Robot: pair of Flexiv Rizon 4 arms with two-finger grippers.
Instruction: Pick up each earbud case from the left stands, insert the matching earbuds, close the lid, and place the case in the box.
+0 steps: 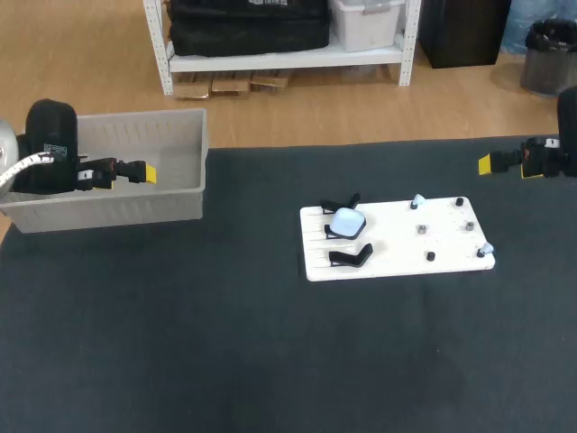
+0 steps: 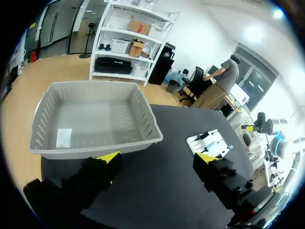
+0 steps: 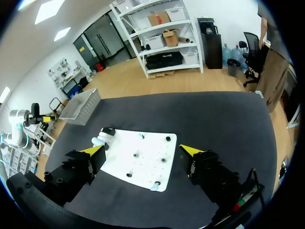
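A pale blue earbud case rests on a black stand at the left end of the white board. A second black stand just in front of it holds nothing. One pale earbud sits at the board's back edge, another at its front right corner. My left gripper hangs open over the grey box, nothing between its fingers. My right gripper is open and empty, off to the right behind the board. In the right wrist view the case and board lie ahead of my right gripper.
Several small dark pegs stand on the board's right half. The box sits at the table's far left edge, below and ahead of my left gripper. Dark table mat stretches bare in front of the board.
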